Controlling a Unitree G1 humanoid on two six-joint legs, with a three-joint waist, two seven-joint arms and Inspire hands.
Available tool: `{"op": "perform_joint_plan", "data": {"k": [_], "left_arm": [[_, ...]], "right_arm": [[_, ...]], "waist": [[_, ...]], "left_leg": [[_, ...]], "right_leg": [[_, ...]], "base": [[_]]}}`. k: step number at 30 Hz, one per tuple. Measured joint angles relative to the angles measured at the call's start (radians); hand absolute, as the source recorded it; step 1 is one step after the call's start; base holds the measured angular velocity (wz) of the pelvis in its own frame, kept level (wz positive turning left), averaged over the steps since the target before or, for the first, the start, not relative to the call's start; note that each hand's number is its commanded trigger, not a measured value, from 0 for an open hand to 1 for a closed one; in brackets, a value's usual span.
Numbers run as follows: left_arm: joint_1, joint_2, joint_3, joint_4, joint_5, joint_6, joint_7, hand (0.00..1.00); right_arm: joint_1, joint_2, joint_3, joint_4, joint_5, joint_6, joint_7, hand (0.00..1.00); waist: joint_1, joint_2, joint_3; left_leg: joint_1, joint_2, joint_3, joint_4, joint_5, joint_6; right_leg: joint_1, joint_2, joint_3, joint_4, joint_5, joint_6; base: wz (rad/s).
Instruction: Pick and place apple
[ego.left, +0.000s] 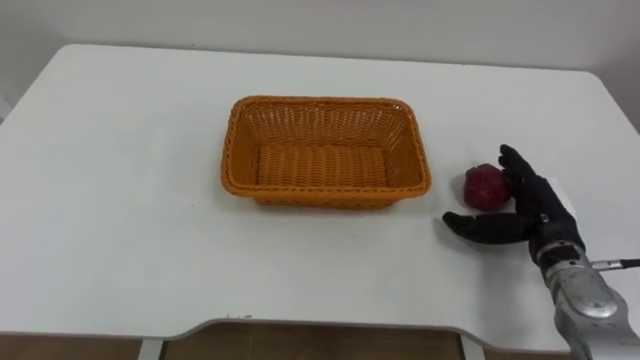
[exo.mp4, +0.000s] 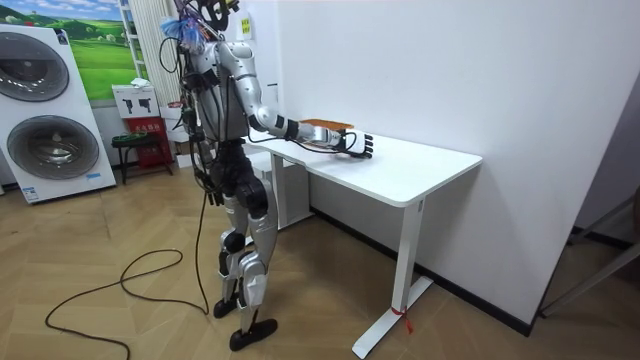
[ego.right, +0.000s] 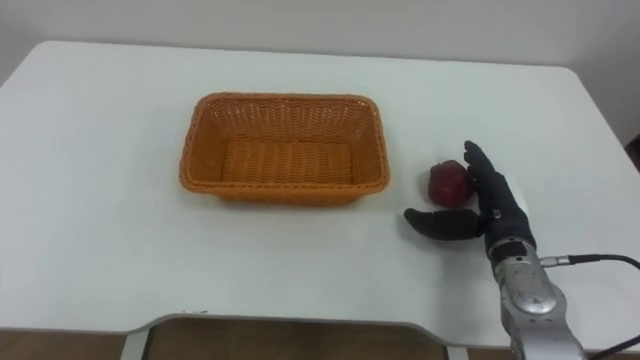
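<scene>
Left eye view, looking down on a white desk (ego.left: 120, 200): an orange wicker basket (ego.left: 325, 104) sits near the middle, rectangular, with nothing in it. The apple (ego.left: 485, 185), dark red, rests on the desktop just beside the basket's right end, apart from its rim and outside it. The right hand (ego.left: 532, 212) comes in from the lower right and lies at the apple. Its fingers are stretched out straight along the fruit's right side, and its thumb is spread wide and points left across the desk on the near side of the apple. The fruit sits in the crook between them. The hand is spread apart and not closed round anything, and it is unclear whether the fingers actually touch the skin or only lie right beside it. In the room view the robot stands upright on the wooden floor at the long front side of the desk on the room view's left. Its right arm reaches forward over the top, with the right hand (exo.mp4: 358, 146) low above the surface. The basket (exo.mp4: 325, 125) shows as an orange strip just behind that hand. Two washing machines (exo.mp4: 45, 110) stand against the wall behind the robot.
</scene>
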Motion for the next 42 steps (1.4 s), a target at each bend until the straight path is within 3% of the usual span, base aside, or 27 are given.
{"op": "perform_joint_plan", "data": {"k": [3, 4, 5, 6, 10, 14, 33, 39, 42], "left_arm": [[0.001, 0.0, 0.0, 0.001, 0.0, 0.001, -0.011, 0.0], [0.001, 0.0, 0.0, 0.002, 0.0, 0.001, -0.014, 0.0], [0.001, 0.0, 0.001, 0.005, 0.0, 0.003, -0.018, 0.0], [0.0, 0.0, 0.001, 0.008, 0.0, 0.003, -0.019, 0.0], [0.001, 0.0, 0.002, 0.02, 0.0, 0.004, -0.03, 0.0], [-0.001, 0.004, 0.002, 0.026, -0.001, 0.004, -0.029, 0.0], [-0.005, 0.02, -0.006, 0.038, -0.012, 0.003, -0.025, 0.0], [-0.006, 0.022, -0.007, 0.035, -0.005, 0.004, -0.029, 0.0], [-0.006, 0.019, -0.005, 0.034, 0.001, 0.006, -0.028, 0.0]], "right_arm": [[-0.022, -0.014, -0.001, 0.034, -0.001, -0.001, 0.008, 0.0], [-0.022, -0.015, -0.001, 0.035, -0.001, -0.001, 0.01, 0.24], [-0.022, -0.015, -0.001, 0.036, -0.001, -0.001, 0.016, 0.73], [-0.022, -0.015, -0.001, 0.037, -0.004, -0.001, 0.019, 1.0], [-0.031, -0.022, -0.002, 0.048, -0.03, -0.001, 0.028, 1.0], [-0.068, -0.057, -0.003, 0.102, -0.04, -0.001, 0.028, 1.0], [-0.078, -0.06, -0.003, 0.113, -0.069, -0.002, 0.003, 1.0], [-0.078, -0.059, 0.004, 0.093, -0.073, 0.009, -0.018, 1.0], [-0.075, -0.059, 0.003, -0.013, -0.081, 0.04, -0.044, 1.0]], "waist": [[0.0, 0.0, -0.0004], [0.0, 0.0, -0.0007], [0.001, 0.0, -0.001], [0.001, 0.0, -0.0011], [0.003, -0.004, -0.0032], [0.003, -0.011, -0.0051], [0.003, -0.022, 0.0021], [0.004, -0.018, 0.0007], [-0.001, -0.002, -0.003]], "left_leg": [[0.002, 0.0, -0.001, 0.0, 0.0, 0.0], [0.003, 0.0, -0.001, 0.0, 0.0, 0.0], [0.003, 0.0, -0.001, 0.0, 0.0, 0.0], [0.003, 0.0, -0.001, 0.0, 0.0, 0.0], [0.003, 0.0, -0.002, 0.0, 0.0, 0.0], [0.003, 0.0, -0.008, 0.001, 0.001, -0.001], [0.002, 0.0, -0.022, 0.001, 0.003, -0.005], [0.002, 0.0, -0.017, -0.001, 0.003, -0.005], [-0.001, -0.001, -0.012, -0.001, 0.003, -0.004]], "right_leg": [[0.001, 0.0, 0.001, 0.0, 0.0, 0.0], [0.001, 0.0, 0.001, 0.0, 0.0, 0.0], [0.001, 0.0, 0.001, 0.0, 0.0, 0.0], [0.001, 0.0, 0.002, 0.0, 0.0, 0.0], [-0.002, 0.0, 0.001, 0.0, 0.0, 0.0], [-0.001, 0.002, 0.001, 0.0, 0.0, -0.001], [0.002, 0.005, 0.003, 0.001, 0.001, -0.001], [0.002, 0.004, 0.004, 0.002, 0.001, -0.001], [-0.001, 0.003, 0.005, 0.002, 0.001, -0.001]], "base": [[0.0], [0.0], [0.0], [0.0], [0.0], [0.01], [0.01], [-0.01], [-0.04]]}}
